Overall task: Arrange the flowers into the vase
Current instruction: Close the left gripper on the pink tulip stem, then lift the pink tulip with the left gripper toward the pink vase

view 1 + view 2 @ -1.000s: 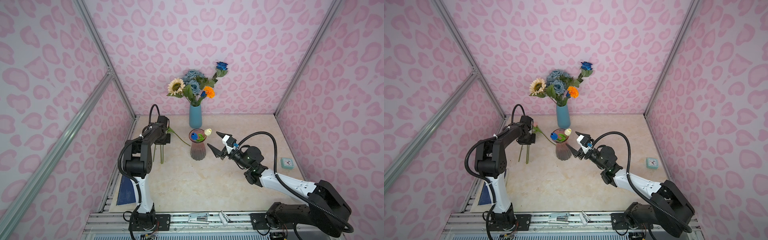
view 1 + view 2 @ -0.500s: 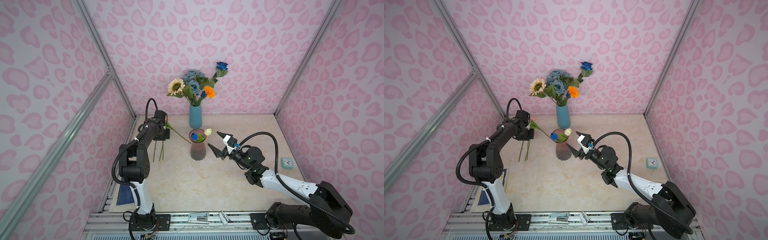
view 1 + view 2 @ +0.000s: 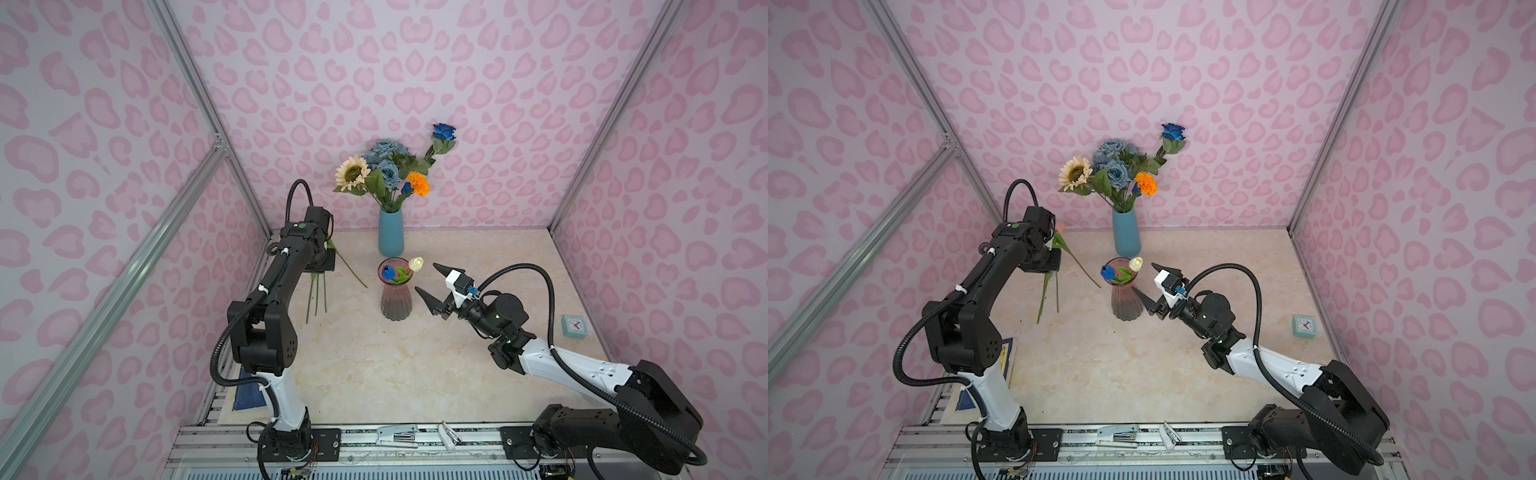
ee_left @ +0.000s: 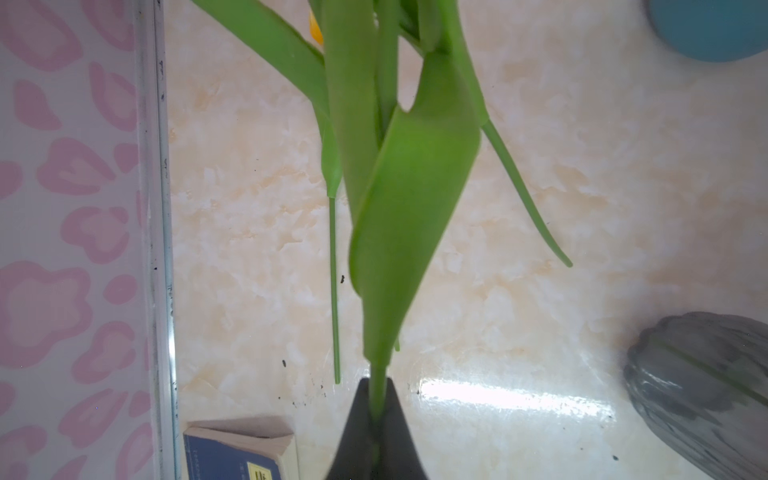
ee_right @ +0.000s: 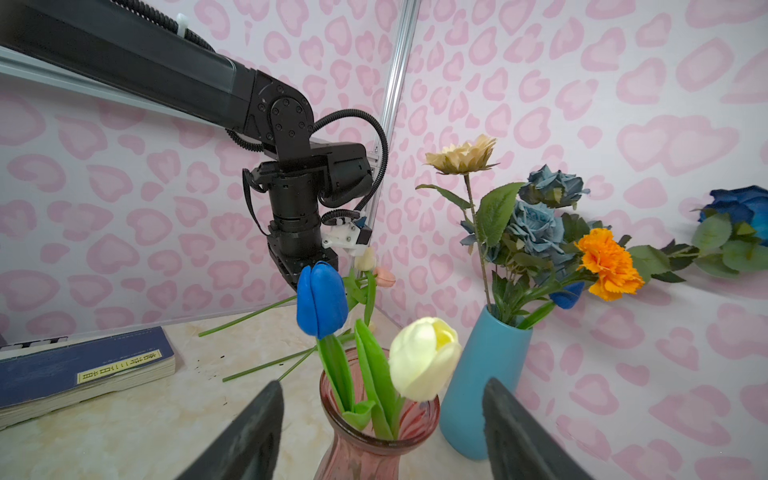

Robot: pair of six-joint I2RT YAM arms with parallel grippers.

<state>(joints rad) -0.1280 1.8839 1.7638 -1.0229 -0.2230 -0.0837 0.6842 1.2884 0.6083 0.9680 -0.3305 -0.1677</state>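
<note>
I see a marble table (image 3: 374,374) inside pink walls (image 3: 374,62): one blue vase (image 3: 390,235), one pink vase (image 3: 395,301) holding two tulips (image 3: 415,263). My left fingers (image 4: 357,436) clench a stem (image 4: 378,390); my right fingers (image 5: 245,436) are spread.

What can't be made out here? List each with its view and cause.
Left gripper: top views, hidden under its own wrist.
Held stem, its bloom: left wrist view, cut off at the frame edge.
Clock, its time: top views, too small.
Pink vase base: right wrist view, cut off by the edge.
</note>
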